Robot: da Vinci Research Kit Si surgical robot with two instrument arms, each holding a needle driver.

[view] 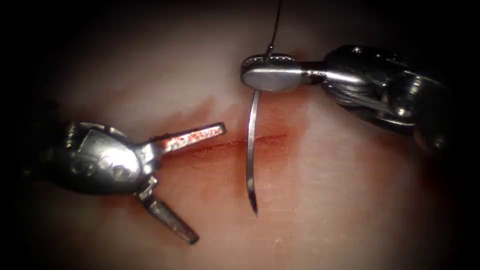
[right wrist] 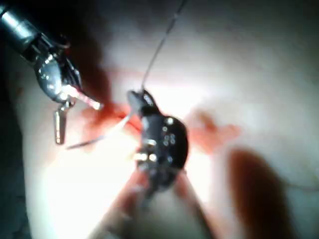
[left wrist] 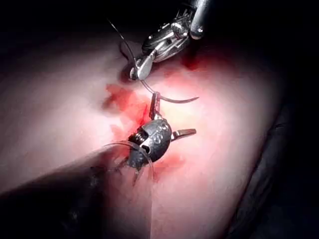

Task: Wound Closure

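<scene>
Now held by the right hand [view: 267,72], closed on the needle [view: 251,150] near its thread end, above the cut [view: 235,144]. Needle hanging free from there, crossing over the cut, tip [view: 254,207] lying below it, over the tissue [view: 350,200], not in it as far as can be seen. Thread [view: 274,30] rising from the top of the right hand and leaving upward into the dark. Left hand [view: 187,182] wide open, holding nothing: one finger [view: 192,137] stretched along the left part of the cut and smeared with red fluid [view: 272,120], the other finger [view: 170,222] pointing down and away, well below the cut. Left hand near the needle but apart from it, to its left. Red fluid spread around the cut, strongest near its middle and under the needle. From the left wrist view, left hand [left wrist: 169,117] with fingers spread, the needle [left wrist: 172,98] curving just beyond it, and the right hand [left wrist: 142,69] gripping the needle's far end, thread [left wrist: 119,37] going off from it. From the right wrist view, right hand [right wrist: 135,99] closed on the needle [right wrist: 99,137], thread [right wrist: 162,40] running away, and the left hand [right wrist: 75,122] open near the needle.
</scene>
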